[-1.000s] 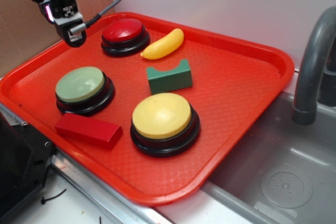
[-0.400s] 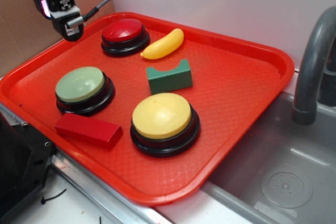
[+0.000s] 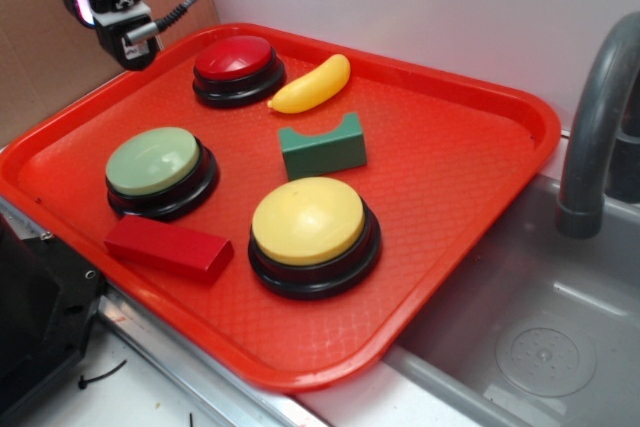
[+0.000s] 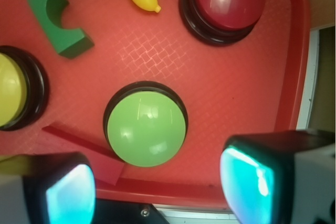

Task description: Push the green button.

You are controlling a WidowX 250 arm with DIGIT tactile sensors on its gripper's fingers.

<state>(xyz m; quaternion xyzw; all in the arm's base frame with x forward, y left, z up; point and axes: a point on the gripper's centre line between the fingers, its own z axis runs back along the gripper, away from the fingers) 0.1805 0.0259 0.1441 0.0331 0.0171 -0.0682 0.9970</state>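
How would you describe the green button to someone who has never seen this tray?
Look at the red tray beside the sink. Near its left edge sits the green button, a pale green dome on a black base. The green block is darker and notched.

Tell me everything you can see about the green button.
The green button is a round, pale green, glossy dome, plastic by the look of it, seated in a black circular base. It stands upright on the red tray, near the left edge, with the red block just in front of it; in the wrist view the block's edge runs right by its base, contact unclear. Nothing presses it: the gripper hangs well above and behind.
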